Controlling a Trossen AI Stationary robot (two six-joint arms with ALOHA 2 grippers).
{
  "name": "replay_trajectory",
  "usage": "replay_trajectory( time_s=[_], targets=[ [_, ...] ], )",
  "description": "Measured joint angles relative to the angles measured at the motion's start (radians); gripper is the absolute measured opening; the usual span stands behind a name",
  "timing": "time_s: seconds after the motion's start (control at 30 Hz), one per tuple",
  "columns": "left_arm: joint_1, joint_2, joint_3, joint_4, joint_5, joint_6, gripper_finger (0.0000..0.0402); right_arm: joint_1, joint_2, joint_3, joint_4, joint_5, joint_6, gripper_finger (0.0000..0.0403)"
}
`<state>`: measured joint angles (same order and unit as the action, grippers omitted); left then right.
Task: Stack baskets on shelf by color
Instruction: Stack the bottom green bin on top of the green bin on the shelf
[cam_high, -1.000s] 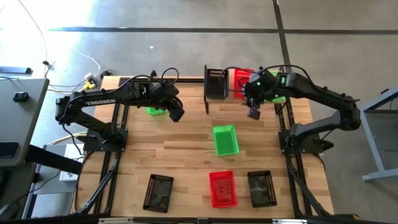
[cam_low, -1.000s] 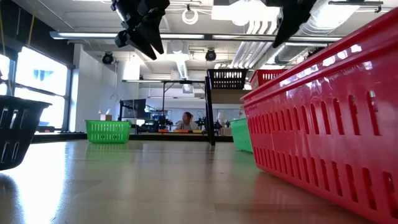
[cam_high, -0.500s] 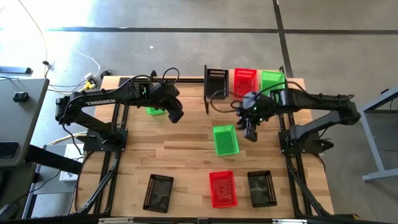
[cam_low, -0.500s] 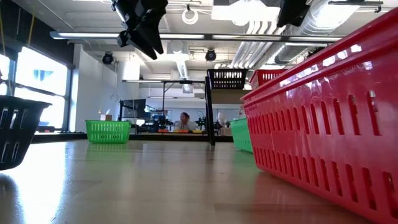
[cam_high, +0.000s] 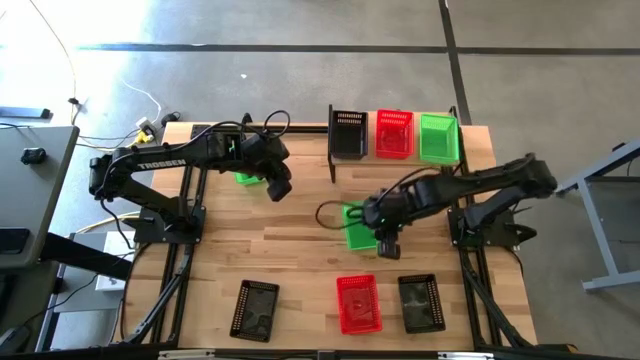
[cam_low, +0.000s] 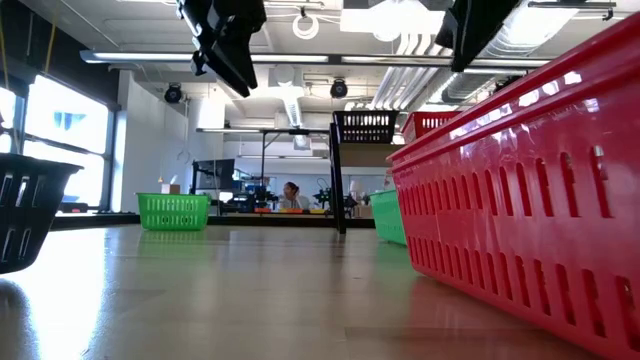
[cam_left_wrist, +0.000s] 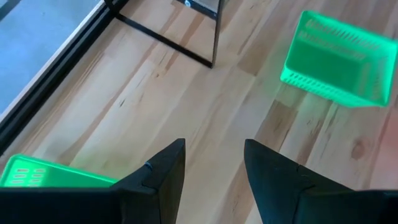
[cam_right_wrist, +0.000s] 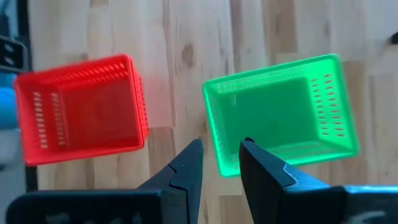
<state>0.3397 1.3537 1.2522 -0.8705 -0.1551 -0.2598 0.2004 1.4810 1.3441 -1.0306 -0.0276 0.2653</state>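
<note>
On the wooden worktop (cam_high: 300, 240), a black (cam_high: 255, 310), a red (cam_high: 358, 303) and another black perforated plastic basket (cam_high: 420, 302) lay nearest; the right gripper (cam_high: 388, 243), fingers slightly spread, hovered over the middle green basket (cam_high: 355, 228), partly hiding it; the left gripper (cam_high: 281, 186), spread, half-covered another green basket (cam_high: 245, 178); three baskets sat on the light-wood shelf (cam_high: 393, 157).

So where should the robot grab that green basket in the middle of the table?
Probably by one short end wall of the green basket, coming straight down. It sits upright with its open side up, so one finger can slip inside and one outside the thin rim. The right gripper, open, already hangs over that end.
</note>
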Motion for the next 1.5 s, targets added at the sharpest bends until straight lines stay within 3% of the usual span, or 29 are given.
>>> replay_trajectory(
  time_s=[0.53,1.5],
  targets=[
    [0.000,0.000,0.000,-0.032,-0.005,0.036,0.0156,0.026,0.228,-0.001,0.012,-0.002,0.002,0.0091],
    [0.000,0.000,0.000,-0.031,-0.005,0.038,0.0156,0.029,0.355,0.000,0.078,-0.001,0.082,0.0091]
  ],
)
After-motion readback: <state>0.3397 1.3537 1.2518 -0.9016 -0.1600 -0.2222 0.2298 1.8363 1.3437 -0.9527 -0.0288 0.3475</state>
